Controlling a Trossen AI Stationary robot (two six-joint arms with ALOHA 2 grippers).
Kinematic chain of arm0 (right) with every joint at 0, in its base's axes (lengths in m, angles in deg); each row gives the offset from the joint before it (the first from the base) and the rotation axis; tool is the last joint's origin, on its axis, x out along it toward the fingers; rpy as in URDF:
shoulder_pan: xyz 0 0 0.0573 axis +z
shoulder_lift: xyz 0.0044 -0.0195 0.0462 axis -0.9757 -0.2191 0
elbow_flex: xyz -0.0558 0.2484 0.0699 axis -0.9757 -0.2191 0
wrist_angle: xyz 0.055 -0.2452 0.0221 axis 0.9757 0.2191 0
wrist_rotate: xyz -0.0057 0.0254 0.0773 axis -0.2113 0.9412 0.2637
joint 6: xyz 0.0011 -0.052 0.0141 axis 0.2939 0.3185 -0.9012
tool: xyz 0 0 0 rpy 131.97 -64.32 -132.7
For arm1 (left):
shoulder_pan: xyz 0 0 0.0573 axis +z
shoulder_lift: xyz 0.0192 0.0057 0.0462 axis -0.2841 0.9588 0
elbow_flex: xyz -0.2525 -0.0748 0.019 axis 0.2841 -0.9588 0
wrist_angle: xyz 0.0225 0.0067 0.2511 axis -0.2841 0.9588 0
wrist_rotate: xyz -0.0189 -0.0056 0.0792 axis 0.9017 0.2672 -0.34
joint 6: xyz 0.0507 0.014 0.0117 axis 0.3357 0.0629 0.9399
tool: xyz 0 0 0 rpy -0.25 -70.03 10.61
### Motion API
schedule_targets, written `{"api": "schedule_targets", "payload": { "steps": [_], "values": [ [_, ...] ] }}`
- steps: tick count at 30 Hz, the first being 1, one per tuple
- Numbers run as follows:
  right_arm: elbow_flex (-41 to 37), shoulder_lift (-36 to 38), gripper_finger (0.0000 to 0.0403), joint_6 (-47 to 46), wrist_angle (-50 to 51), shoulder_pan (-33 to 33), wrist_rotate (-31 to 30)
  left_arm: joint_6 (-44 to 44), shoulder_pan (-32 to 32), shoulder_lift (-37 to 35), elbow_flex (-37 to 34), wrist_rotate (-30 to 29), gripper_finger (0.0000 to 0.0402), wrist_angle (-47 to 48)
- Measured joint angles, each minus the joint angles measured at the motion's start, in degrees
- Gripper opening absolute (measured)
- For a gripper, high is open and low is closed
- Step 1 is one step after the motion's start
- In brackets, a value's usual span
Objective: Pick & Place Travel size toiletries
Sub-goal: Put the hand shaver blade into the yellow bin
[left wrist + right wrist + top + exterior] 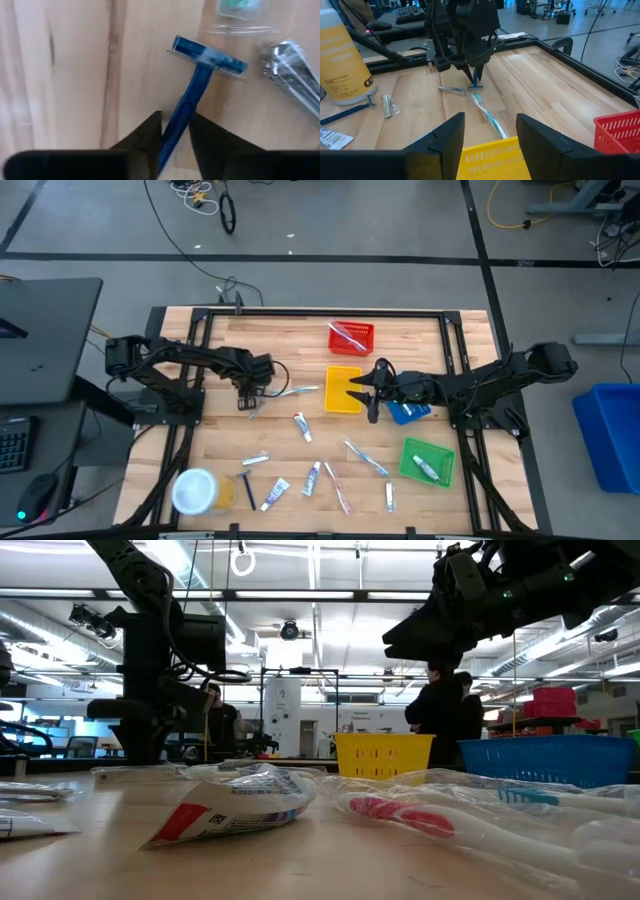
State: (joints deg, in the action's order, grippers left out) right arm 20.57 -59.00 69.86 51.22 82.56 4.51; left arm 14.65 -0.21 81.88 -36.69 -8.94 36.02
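Blue razor [200, 80] with its handle between the left gripper's fingers, head touching the tabletop [300, 470] left of centre, just beside a silvery packet [290, 65] and a toothbrush [487, 116]. Left fingers closing on the razor handle. Right gripper [487, 137] hovers over the yellow tray [343, 390], fingers spread, holding nothing. More toiletries scattered on the near tabletop.
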Motion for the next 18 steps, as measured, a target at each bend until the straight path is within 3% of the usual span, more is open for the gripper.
{"api": "schedule_targets", "payload": {
  "steps": [6,12,18],
  "values": [
    [0.0,0.0,0.0175,-0.02,0.0,0.0,0.02,-0.24,0.02,-1.43,-0.17,0.85,0.0038,-0.13],
    [0.02,0.0,0.0169,0.0,0.0,0.0,0.02,-2.53,-0.02,-6.06,1.5,-4.03,0.0038,-0.84],
    [0.02,0.02,0.0174,-0.02,-0.11,0.0,0.02,-4.06,-1.08,-10.23,7.23,-4.02,0.0043,-6.88]
  ]
}}
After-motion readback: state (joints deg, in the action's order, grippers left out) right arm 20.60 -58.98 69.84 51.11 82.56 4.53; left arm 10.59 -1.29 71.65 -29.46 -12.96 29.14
